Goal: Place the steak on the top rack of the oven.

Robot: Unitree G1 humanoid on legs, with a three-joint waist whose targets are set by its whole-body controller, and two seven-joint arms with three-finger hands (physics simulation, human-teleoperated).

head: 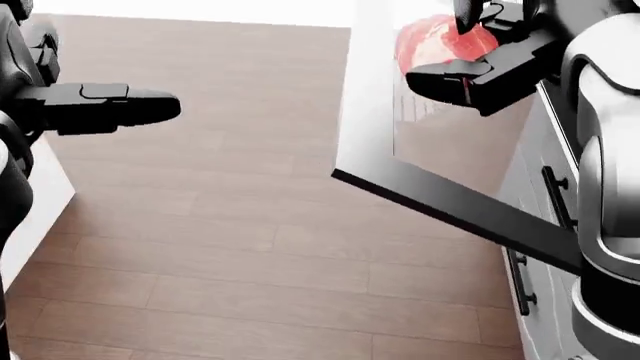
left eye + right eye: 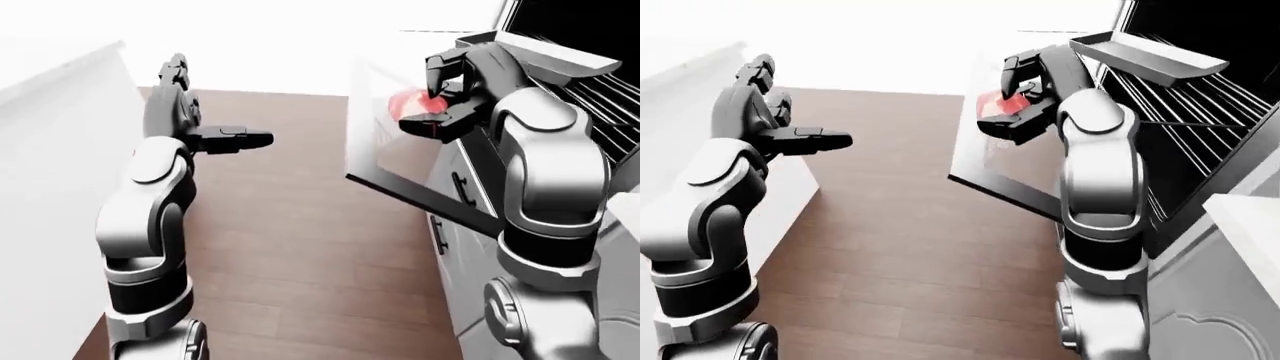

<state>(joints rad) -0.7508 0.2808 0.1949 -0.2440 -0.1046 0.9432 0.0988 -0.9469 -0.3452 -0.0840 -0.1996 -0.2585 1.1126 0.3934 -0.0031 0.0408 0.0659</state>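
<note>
The steak (image 1: 440, 43), red and pink, is held in my right hand (image 1: 478, 58), whose fingers close round it above the lowered oven door (image 1: 450, 202). It also shows in the right-eye view (image 2: 998, 103). The oven (image 2: 1200, 142) stands open at the right, with wire racks (image 2: 1185, 105) and a grey tray (image 2: 1145, 57) on the upper level. My left hand (image 2: 225, 139) is open and empty, raised over the wooden floor at the left, far from the oven.
A white counter (image 2: 50, 150) runs along the left edge of the left-eye view. Grey cabinet fronts with dark handles (image 1: 555, 196) sit below the oven door. Wooden floor (image 1: 220, 247) lies between counter and oven.
</note>
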